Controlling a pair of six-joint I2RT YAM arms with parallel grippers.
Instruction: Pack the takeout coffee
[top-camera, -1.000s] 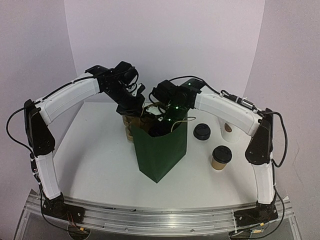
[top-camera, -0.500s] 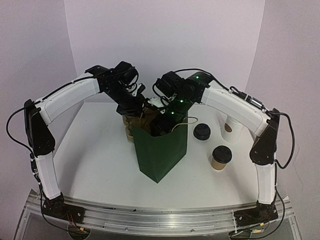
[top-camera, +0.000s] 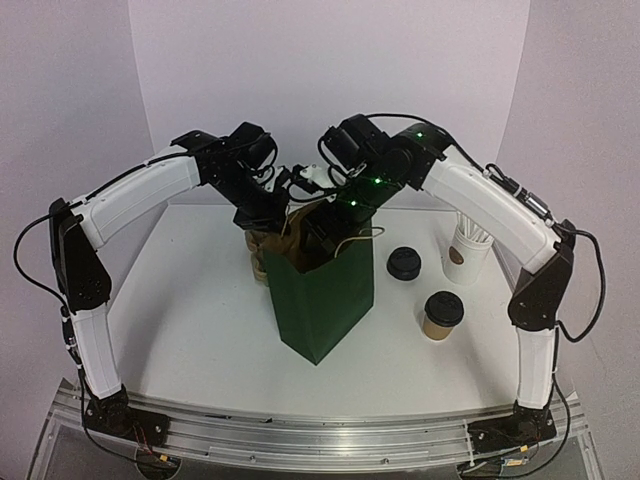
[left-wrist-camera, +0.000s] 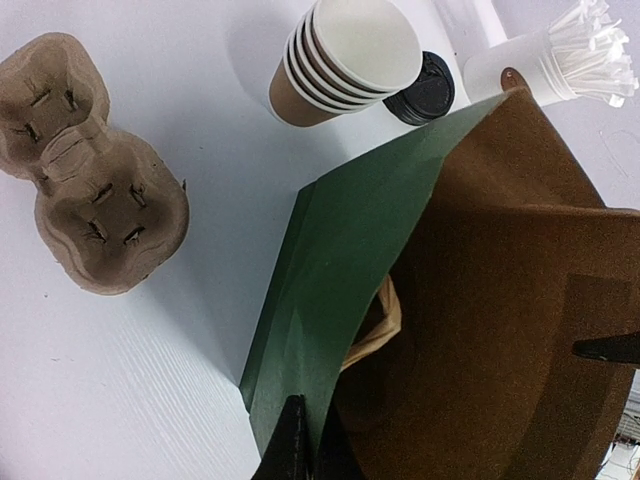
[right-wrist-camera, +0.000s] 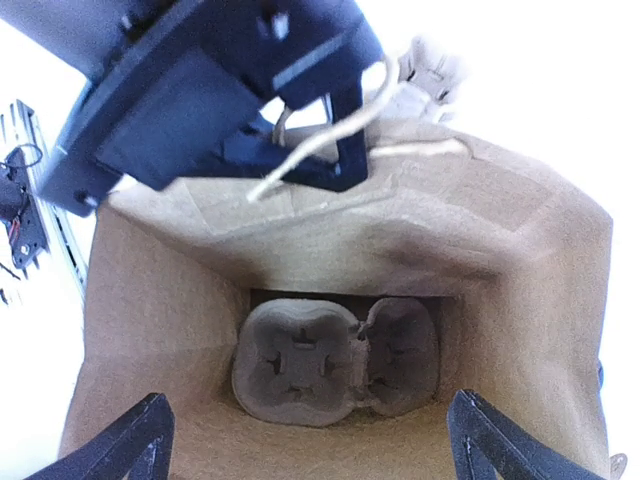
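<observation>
The takeout coffee (top-camera: 441, 314), a brown paper cup with a black domed lid, stands on the table right of the green paper bag (top-camera: 325, 300). My left gripper (top-camera: 270, 213) is shut on the bag's back left rim, and the left wrist view shows its tips (left-wrist-camera: 298, 445) pinching the green edge (left-wrist-camera: 340, 280). My right gripper (top-camera: 323, 230) hangs open over the bag's mouth with nothing between its fingers (right-wrist-camera: 135, 445). It looks down at a slant at a pulp cup-carrier tray (right-wrist-camera: 335, 360) lying on the bag's bottom.
A loose black lid (top-camera: 404, 263) and a white cup of wrapped sticks (top-camera: 466, 250) stand right of the bag. Left of the bag lie another pulp carrier (left-wrist-camera: 90, 190) and a stack of brown cups (left-wrist-camera: 345, 60).
My right arm has lifted up and back out of the bag's mouth, its jaws staying open. The left arm and the bag have not moved.
</observation>
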